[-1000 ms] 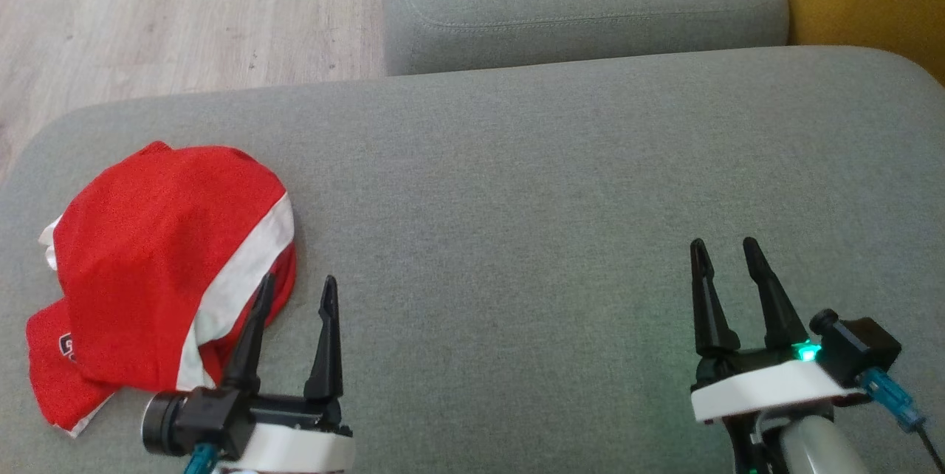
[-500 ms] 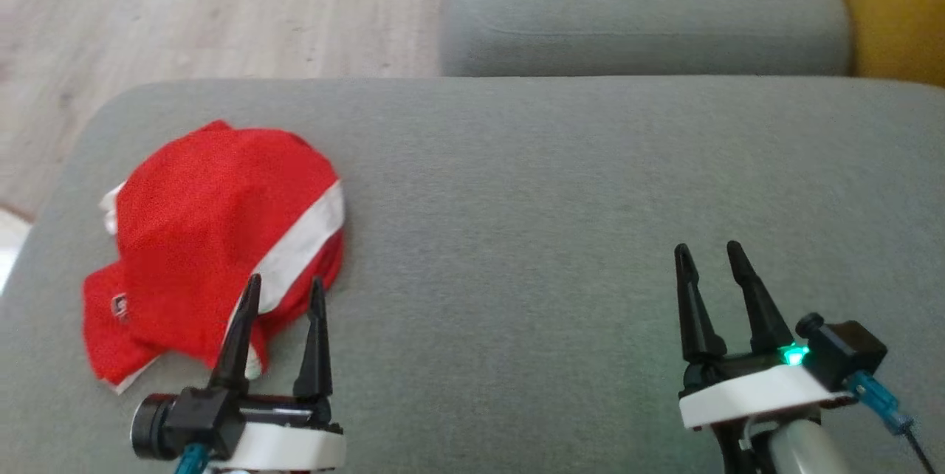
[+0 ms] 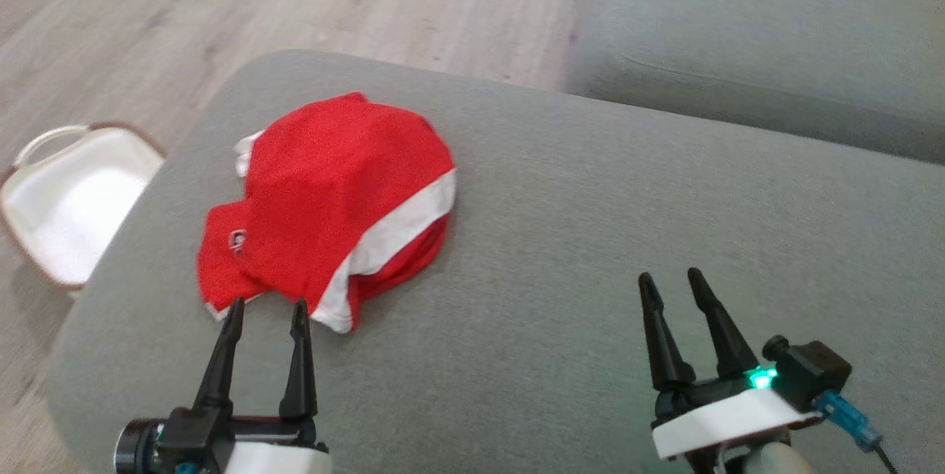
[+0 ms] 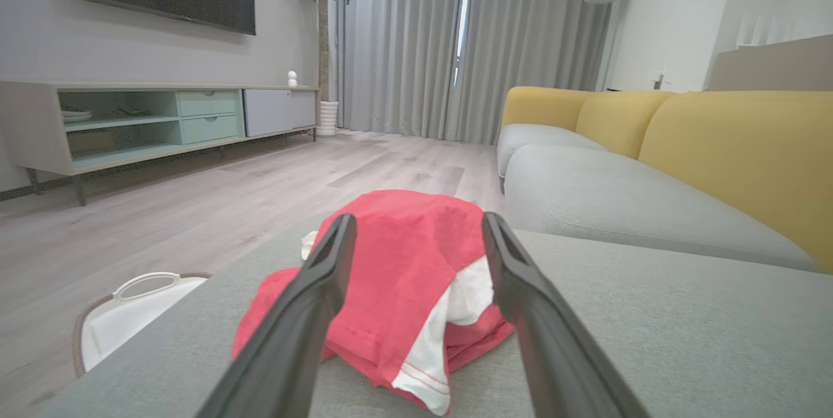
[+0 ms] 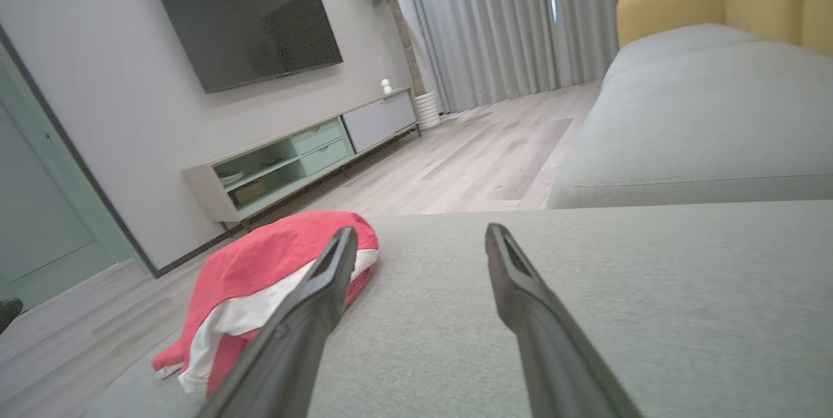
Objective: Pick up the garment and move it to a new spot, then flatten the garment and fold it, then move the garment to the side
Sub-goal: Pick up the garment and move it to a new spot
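The garment (image 3: 332,193) is a crumpled red piece with a white stripe, lying in a heap on the left part of the grey ottoman (image 3: 590,238). My left gripper (image 3: 267,306) stands open just short of the heap's near edge, touching nothing. In the left wrist view the garment (image 4: 403,275) lies straight ahead between the spread fingers (image 4: 312,301) of the left gripper (image 4: 416,226). My right gripper (image 3: 670,278) is open over bare cushion at the lower right, far from the cloth. The right wrist view shows the garment (image 5: 260,268) off to the left of the right gripper (image 5: 420,230).
A white basket (image 3: 66,193) with a handle sits on the wooden floor (image 3: 221,9) left of the ottoman. A grey sofa seat (image 3: 775,38) with yellow backrest (image 4: 735,144) lies beyond. Bare cushion stretches right of the garment.
The head camera has swung left, so the whole picture shifted right and the basket came into view. The garment lies as before; both grippers stay open.
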`<state>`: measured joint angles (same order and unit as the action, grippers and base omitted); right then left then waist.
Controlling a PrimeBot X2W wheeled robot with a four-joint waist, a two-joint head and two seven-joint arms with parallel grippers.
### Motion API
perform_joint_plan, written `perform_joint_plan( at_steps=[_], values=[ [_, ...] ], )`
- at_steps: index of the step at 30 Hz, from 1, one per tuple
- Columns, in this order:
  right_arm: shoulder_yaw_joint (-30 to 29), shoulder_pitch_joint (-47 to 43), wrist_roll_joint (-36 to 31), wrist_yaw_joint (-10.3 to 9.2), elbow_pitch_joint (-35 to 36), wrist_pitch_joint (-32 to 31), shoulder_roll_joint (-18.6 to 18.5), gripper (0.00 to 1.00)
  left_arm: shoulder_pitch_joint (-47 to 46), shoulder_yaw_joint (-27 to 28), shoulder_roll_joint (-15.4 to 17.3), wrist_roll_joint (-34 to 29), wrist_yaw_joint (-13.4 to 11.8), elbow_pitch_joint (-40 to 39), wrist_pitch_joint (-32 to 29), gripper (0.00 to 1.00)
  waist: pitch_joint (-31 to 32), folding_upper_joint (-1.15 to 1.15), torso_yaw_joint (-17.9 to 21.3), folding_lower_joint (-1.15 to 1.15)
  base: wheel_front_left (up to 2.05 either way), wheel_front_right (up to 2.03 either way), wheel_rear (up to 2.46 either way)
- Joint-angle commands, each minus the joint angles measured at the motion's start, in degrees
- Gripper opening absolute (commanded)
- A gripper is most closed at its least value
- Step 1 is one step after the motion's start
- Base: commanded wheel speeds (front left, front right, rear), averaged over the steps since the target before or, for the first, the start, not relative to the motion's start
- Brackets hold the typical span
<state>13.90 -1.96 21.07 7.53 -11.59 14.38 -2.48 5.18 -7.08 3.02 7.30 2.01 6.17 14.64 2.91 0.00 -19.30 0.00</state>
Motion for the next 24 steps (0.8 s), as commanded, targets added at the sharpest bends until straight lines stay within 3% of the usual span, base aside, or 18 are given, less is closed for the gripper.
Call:
perform_joint_plan(
  at_steps=[1,9,16,20,24],
  values=[
    [2.06,1.39,0.77,-0.04,1.93,0.62,-0.4,1.0,-1.78,2.26,-0.14,-0.48,-0.14,-2.35,0.36,1.0,0.59,0.0,-3.31,0.0,0.0,0.0,0.0],
    [3.72,1.34,1.74,-0.04,1.97,0.62,-0.4,1.0,-1.45,3.02,-0.14,-1.08,0.53,-1.97,0.36,1.0,0.87,0.0,-6.1,0.0,0.0,0.0,0.0],
    [3.96,2.16,1.72,-0.04,2.13,0.62,-0.4,1.0,-2.81,4.75,0.45,-0.59,1.55,-2.2,0.36,1.0,-0.59,0.0,-5.45,0.0,0.0,0.0,0.0],
    [3.14,3.29,0.8,-0.04,2.53,0.62,-0.4,1.0,-7.67,6.14,3.16,-0.11,2.84,-1.76,0.36,1.0,-3.26,0.0,-4.17,0.0,0.0,0.0,0.0],
    [2.19,4.86,-0.97,-0.04,3.16,0.62,-0.4,1.0,-16.96,6.09,7.9,0.23,4.21,0.3,-1.59,1.0,-6.9,0.0,-2.75,0.0,0.0,0.0,0.0]
  ],
)
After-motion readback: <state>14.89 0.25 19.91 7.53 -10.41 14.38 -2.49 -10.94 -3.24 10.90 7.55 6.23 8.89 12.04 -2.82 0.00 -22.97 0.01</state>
